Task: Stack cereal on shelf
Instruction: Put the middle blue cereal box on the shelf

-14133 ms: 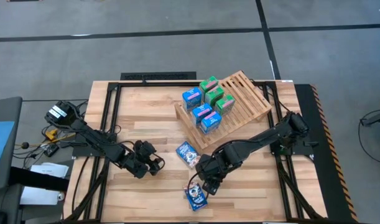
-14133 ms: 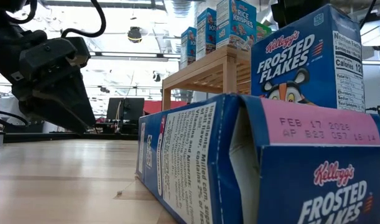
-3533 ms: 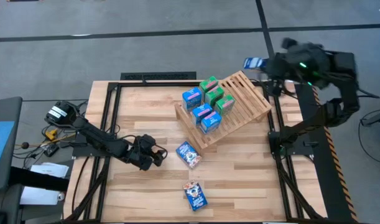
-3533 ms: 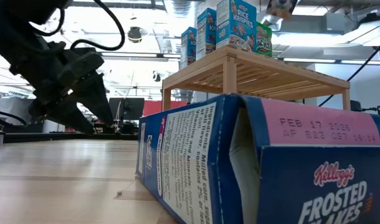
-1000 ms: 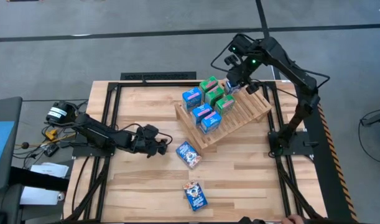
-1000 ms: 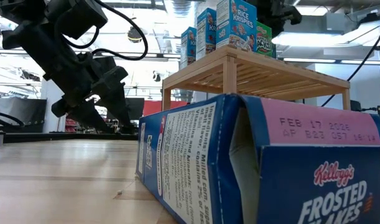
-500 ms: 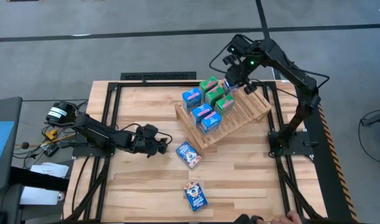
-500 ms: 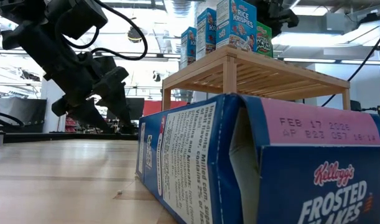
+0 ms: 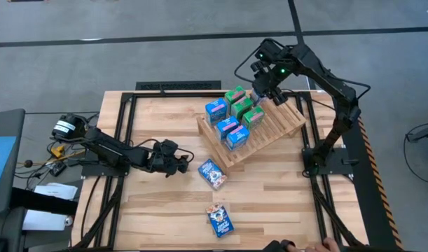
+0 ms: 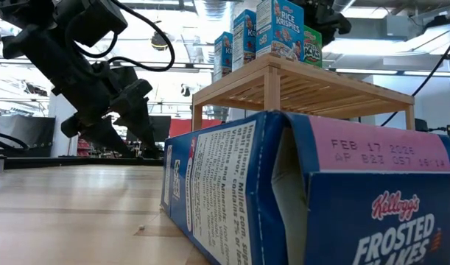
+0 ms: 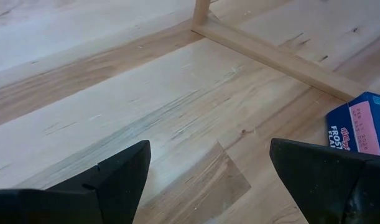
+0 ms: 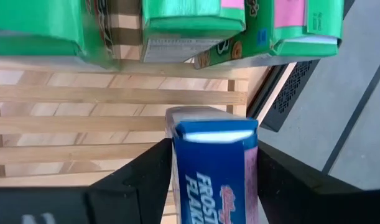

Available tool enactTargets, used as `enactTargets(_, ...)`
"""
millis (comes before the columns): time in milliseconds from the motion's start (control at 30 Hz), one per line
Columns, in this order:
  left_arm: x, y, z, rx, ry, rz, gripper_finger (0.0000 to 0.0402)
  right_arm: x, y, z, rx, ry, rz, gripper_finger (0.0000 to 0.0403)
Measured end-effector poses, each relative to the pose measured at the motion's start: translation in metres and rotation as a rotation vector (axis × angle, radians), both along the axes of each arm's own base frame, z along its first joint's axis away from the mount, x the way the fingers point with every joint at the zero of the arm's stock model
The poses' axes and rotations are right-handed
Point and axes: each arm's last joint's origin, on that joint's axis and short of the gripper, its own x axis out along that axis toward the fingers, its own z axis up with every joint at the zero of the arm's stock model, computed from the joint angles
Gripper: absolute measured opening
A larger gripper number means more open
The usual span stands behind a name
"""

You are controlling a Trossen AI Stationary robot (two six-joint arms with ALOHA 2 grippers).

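so the right gripper (image 9: 262,94) has its two fingers (image 12: 137,183) snug against the sides of a blue Frosted Flakes box (image 12: 214,165), no gap showing on either side in the wrist view, so it's pinching the box. Right past the fingertips are the bare slats of the shelf (image 12: 84,124), and just beyond the held box sit the green boxes (image 12: 190,18), lined up across the slats. From overhead those fingers hang over the far end of the rack, and further out from them are the three blue boxes (image 9: 228,128) in a row beside the green ones. The left gripper (image 11: 208,180) is spread wide open with nothing between the fingers, just bare table (image 11: 146,112) planks under them. Off to one side of its fingertips, close but not touching, is a corner of a loose Frosted Flakes box (image 11: 364,124) lying flat on the wood, and past the tips you can see the foot of the rack. Well beyond that loose box, towards the near edge of the table, another fallen box (image 9: 221,219) lies flat, the one that fills most of the low view.
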Motion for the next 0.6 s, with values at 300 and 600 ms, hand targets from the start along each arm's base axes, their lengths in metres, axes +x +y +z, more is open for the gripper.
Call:
enactTargets(300,0.0,0.0,0.0,0.0,0.0,0.0,0.032,0.0026,0.0004,0.0008,0.02,-0.028,-0.078,0.0237)
enactTargets(600,0.0,0.0,0.0,0.0,0.0,0.0,0.032,0.006,0.003,0.0013,0.008,-0.032,-0.098,0.0278)
